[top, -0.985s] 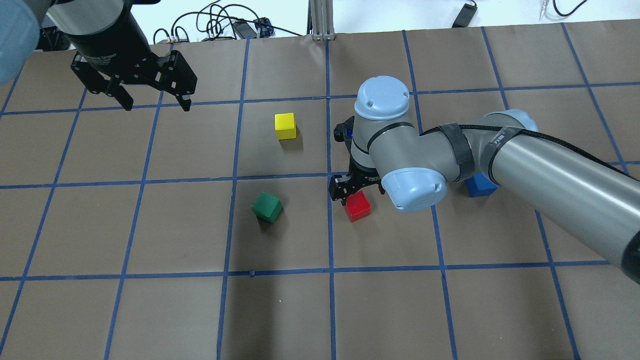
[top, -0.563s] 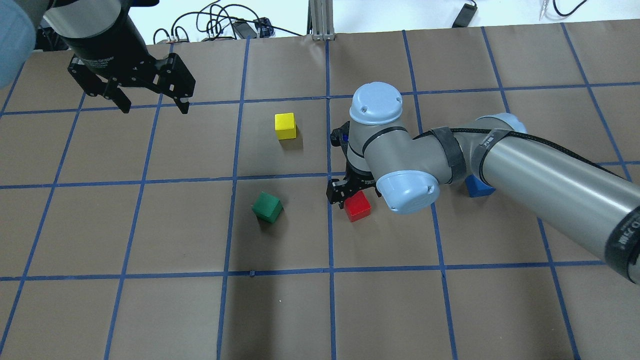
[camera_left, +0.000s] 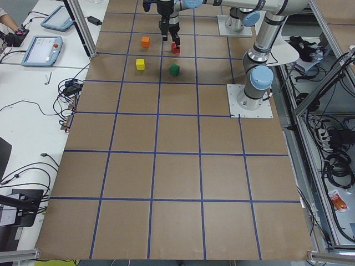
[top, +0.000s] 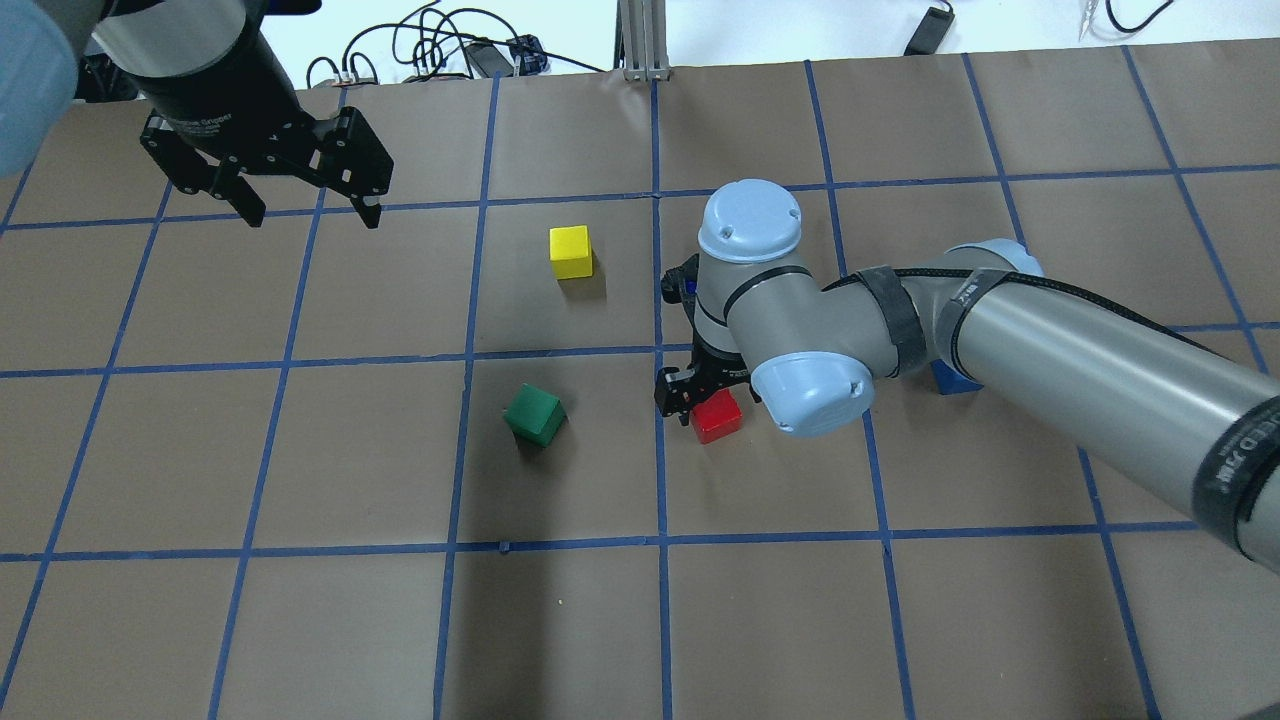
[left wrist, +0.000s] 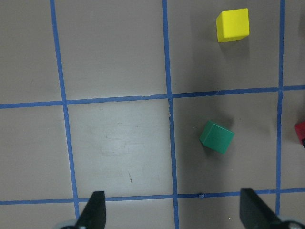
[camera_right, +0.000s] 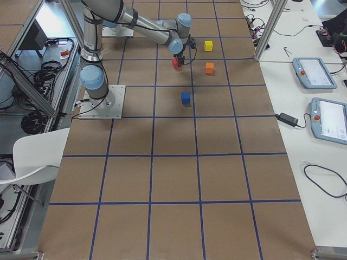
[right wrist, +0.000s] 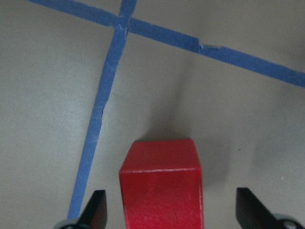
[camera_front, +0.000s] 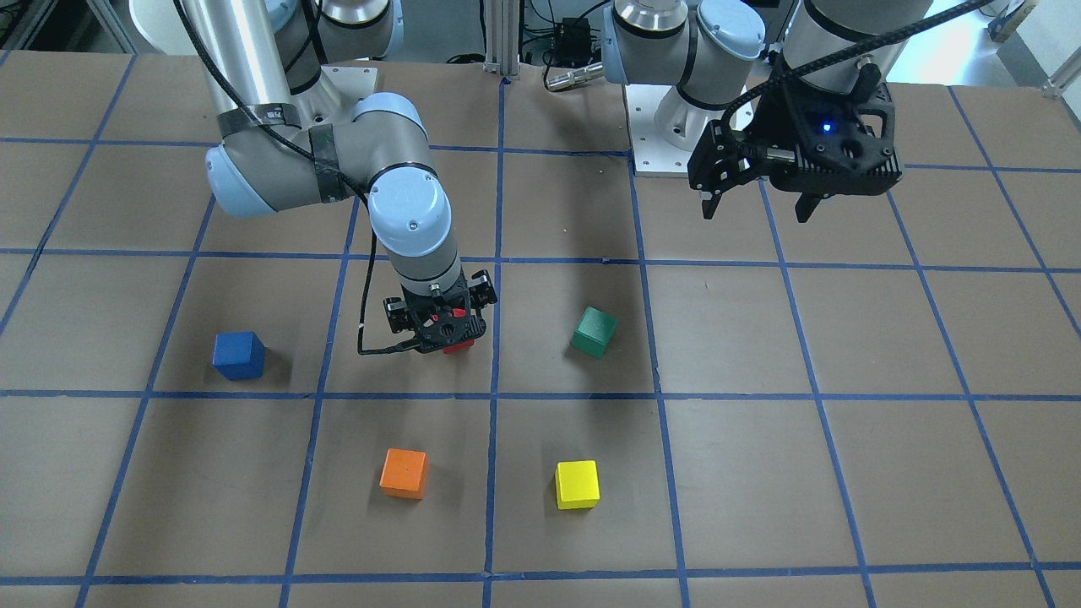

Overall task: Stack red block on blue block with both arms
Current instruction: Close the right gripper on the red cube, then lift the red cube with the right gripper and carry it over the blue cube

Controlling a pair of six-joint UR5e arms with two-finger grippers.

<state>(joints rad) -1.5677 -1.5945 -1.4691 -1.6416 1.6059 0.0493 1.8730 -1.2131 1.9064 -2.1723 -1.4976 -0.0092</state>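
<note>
Brown paper tabletop [top: 300,620] w/ blue tape grid. Right arm [top: 1100,360] bends down low mid-table, right gripper [camera_front: 439,325] spread wide either side of the red block [right wrist: 162,186], not clamped yet, prob lining up the grab. Left gripper [top: 313,215] hangs released toward the left edge, out of the way. Blue block [camera_front: 238,355] sits apart, toward the right edge.

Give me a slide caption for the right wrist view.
Right tool open, fingers either side of the red block on the brown table, near a blue tape crossing.
</note>
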